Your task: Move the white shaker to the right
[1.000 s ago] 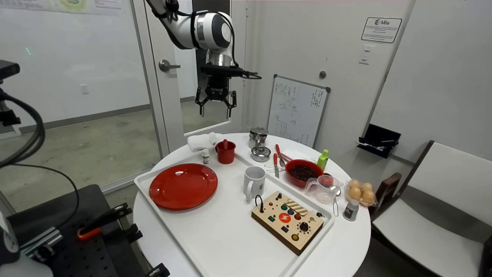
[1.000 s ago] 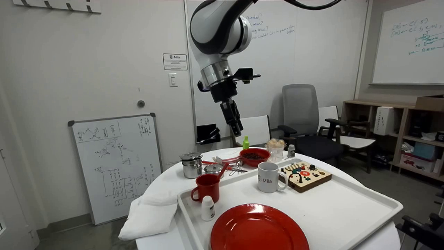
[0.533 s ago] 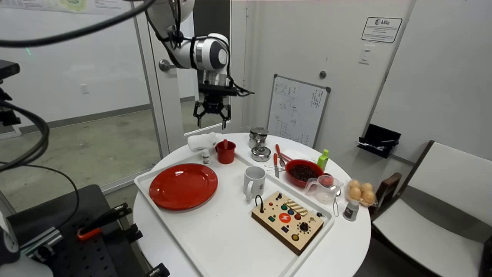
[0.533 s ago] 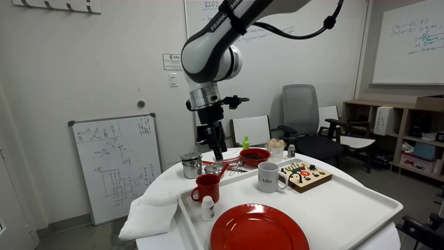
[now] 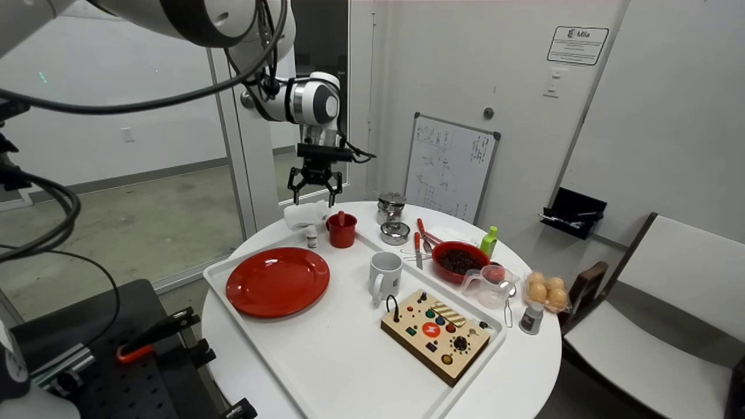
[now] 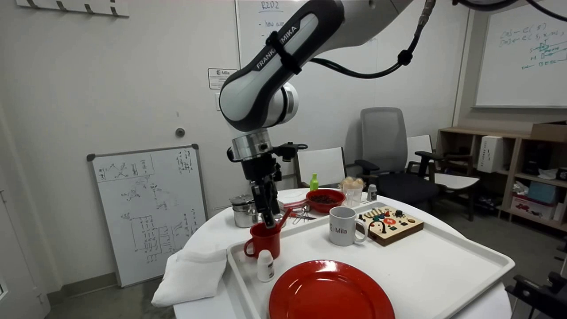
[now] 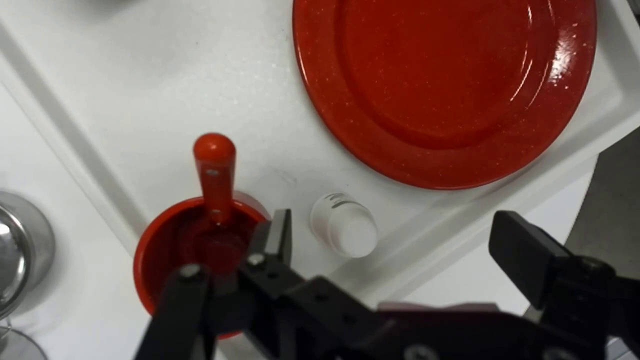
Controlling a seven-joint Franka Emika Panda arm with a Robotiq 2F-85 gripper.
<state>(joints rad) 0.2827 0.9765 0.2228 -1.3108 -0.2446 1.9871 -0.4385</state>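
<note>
The white shaker (image 5: 312,237) stands upright near the tray's edge, beside the red cup, in both exterior views (image 6: 266,267). In the wrist view the shaker (image 7: 345,227) shows from above, between the line of the two fingers but nearer the left one. My gripper (image 5: 314,204) is wide open and empty, pointing down above the table. The wrist view shows its fingers (image 7: 520,257) spread far apart (image 7: 392,227), touching nothing that I can see. The left finger overlaps the red cup in that view.
The red cup (image 6: 265,243) with a red-handled tool stands close to the shaker. A red plate (image 5: 278,282) lies on the white tray (image 5: 279,372). A white mug (image 5: 385,273) and a button box (image 5: 436,337) are also on it. A white cloth (image 6: 192,277) and pots (image 5: 390,208) stand nearby.
My gripper has come down toward the table, over the red cup and shaker area, staying open. It has also shifted slightly left in both exterior views. The shaker has not moved.
</note>
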